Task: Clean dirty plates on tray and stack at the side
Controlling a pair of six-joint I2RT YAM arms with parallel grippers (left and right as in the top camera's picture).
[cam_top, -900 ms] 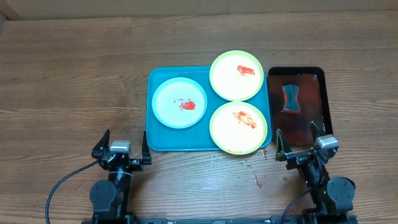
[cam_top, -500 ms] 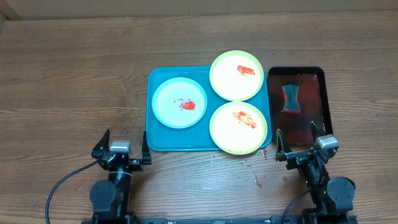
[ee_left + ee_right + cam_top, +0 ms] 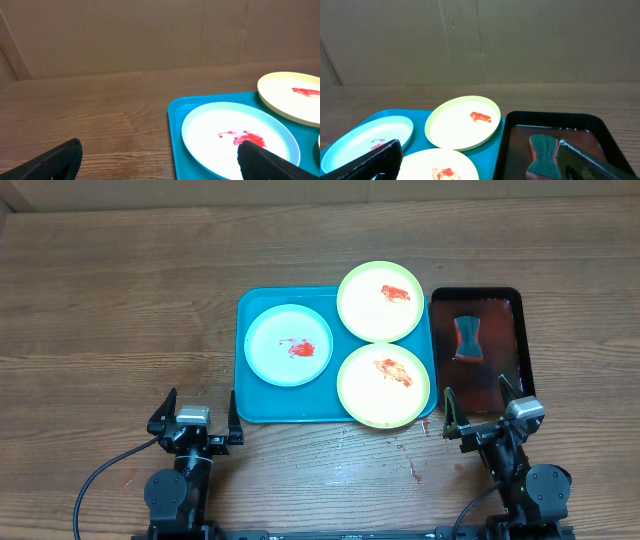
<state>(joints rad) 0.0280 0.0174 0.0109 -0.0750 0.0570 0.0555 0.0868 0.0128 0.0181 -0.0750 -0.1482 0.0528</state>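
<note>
Both arms sit folded low on the bench [image 3: 100,300], on the near side of the tray [image 3: 250,408]. The left end effector [image 3: 200,408] is by its near-left corner and the right end effector [image 3: 477,405] by its near-right corner, both facing it with jaws spread wide and empty.

Worktop [image 3: 120,310] lies open at 9 o'clock of the teal tray [image 3: 250,408] and along the strip at its 6 o'clock. At 3 o'clock the black tray [image 3: 480,398], holding a sponge [image 3: 467,338], sits just beside it; three plates [image 3: 379,315] crowd the teal tray.
</note>
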